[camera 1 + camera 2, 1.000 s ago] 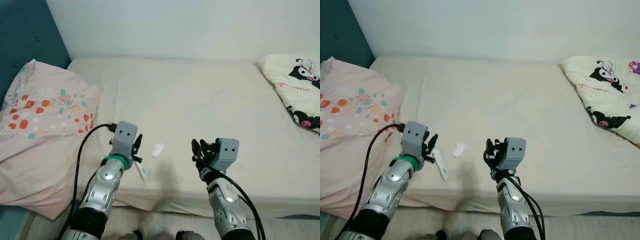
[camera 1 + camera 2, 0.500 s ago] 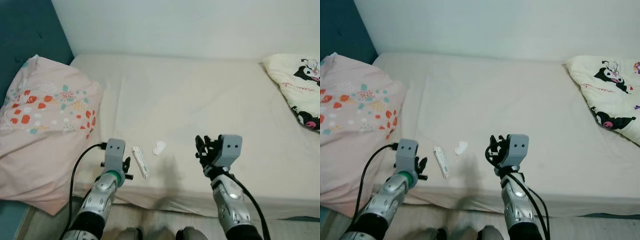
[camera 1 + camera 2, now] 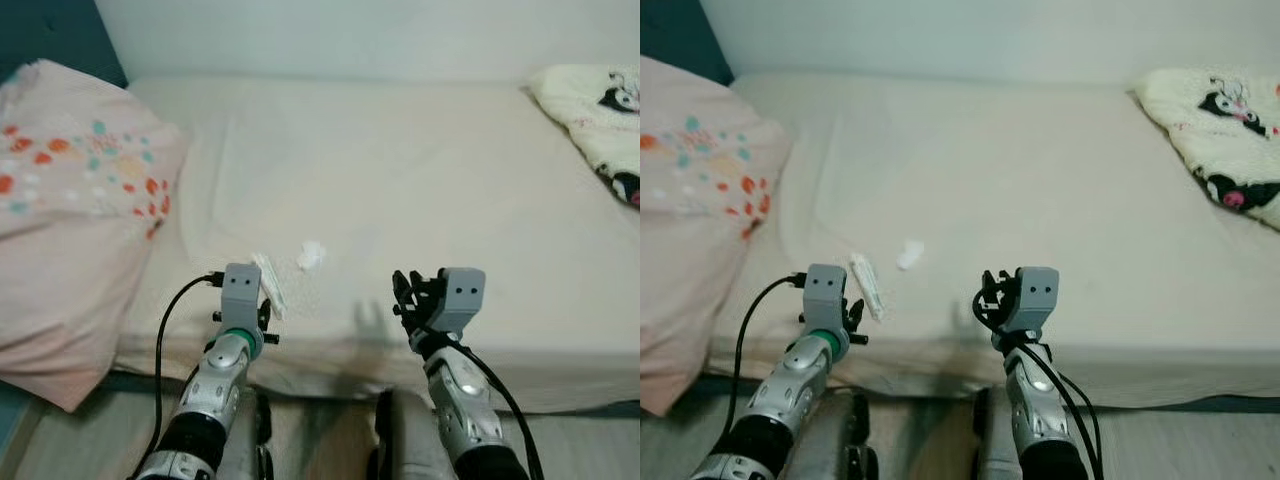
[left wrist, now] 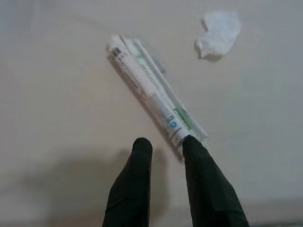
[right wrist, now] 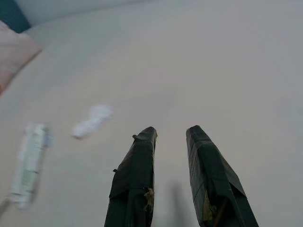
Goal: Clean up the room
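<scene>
A long white wrapper (image 4: pixel 154 99) with green print lies flat on the cream bed (image 3: pixel 420 170) near its front edge, and a small crumpled white tissue (image 4: pixel 218 34) sits just beyond it, apart from it. The left gripper (image 4: pixel 166 144) hovers low at the wrapper's near end, its two black fingers a narrow gap apart with nothing between them; one fingertip (image 4: pixel 191 142) meets the wrapper's end, the other lies beside it over bare sheet. The right gripper (image 5: pixel 169 133) is raised over the mattress well to the right of both scraps, fingers likewise slightly parted and empty. A pink patterned pillow (image 3: pixel 70 190) rests at the bed's left end, a cartoon-print blanket (image 3: pixel 1220 130) at the right
</scene>
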